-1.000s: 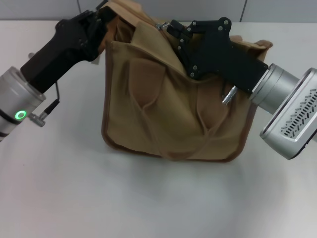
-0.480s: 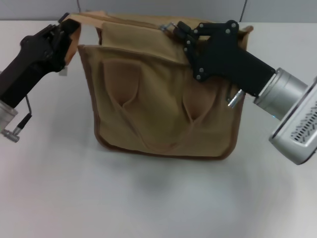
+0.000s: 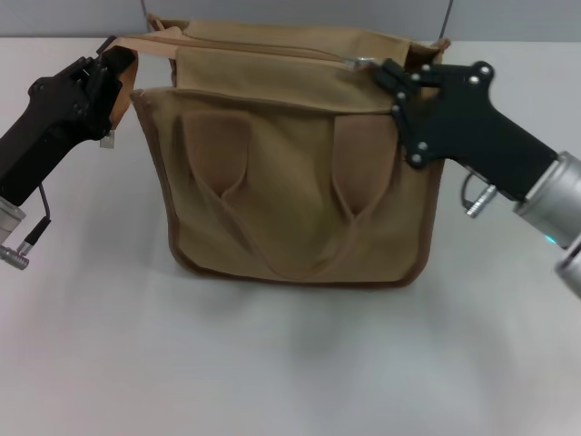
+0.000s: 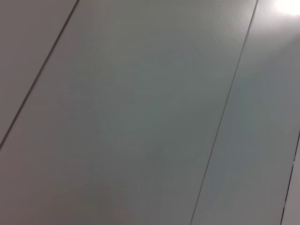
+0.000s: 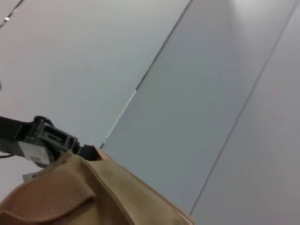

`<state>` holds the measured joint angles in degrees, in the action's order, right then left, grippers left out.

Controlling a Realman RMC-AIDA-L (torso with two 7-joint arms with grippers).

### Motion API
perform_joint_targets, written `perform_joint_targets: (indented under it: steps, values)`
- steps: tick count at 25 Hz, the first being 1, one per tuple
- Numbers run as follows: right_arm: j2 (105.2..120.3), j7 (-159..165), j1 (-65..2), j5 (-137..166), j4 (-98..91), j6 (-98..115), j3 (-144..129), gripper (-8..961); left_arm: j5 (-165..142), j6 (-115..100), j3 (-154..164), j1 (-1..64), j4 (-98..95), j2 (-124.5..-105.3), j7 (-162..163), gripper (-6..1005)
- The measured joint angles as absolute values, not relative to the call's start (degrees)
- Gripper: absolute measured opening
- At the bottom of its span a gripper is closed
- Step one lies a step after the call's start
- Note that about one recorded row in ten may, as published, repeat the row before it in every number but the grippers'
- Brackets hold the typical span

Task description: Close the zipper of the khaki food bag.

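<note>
- Soft, even overhead light fills the head view; the table [image 3: 272, 363] looks pale and slightly washed out.
- The bag [image 3: 290, 182] casts a faint, diffuse shadow in front.
- A bright glare spot sits on the wall panel [image 4: 288, 5].
- Edges look mildly soft throughout.

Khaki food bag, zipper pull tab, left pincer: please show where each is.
khaki food bag [image 3: 290, 200], head view, front panel.
zipper pull tab [image 3: 361, 63], head view, silver metal piece.
left pincer [image 3: 116, 65], head view, tips at bag's corner.
</note>
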<state>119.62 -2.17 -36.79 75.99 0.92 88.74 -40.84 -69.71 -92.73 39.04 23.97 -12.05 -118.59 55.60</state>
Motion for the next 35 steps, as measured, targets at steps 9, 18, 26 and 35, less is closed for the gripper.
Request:
perform_joint_targets:
  steps: [9,18,26,35]
  values:
    - [119.45,7.7,-32.5,76.0,-3.6,90.5,-41.0,1,-70.0,-92.0,39.5,24.3,-12.0,-118.56,55.6,126]
    - [119.42,24.3,-30.6,75.7,-5.7,93.1,-40.4,68,-71.3,-96.6,42.6,24.5,-14.8,-118.52,56.1,147]
    - [119.29,39.1,-28.5,76.1,-10.9,96.6,-40.9,271,-71.5,-109.1,42.5,24.4,-17.0,-118.46,58.1,291]
    - [119.24,49.3,-26.2,82.1,-16.6,102.8,-41.2,499,-73.2,-112.1,52.9,19.7,-25.7,-117.81,58.1,603]
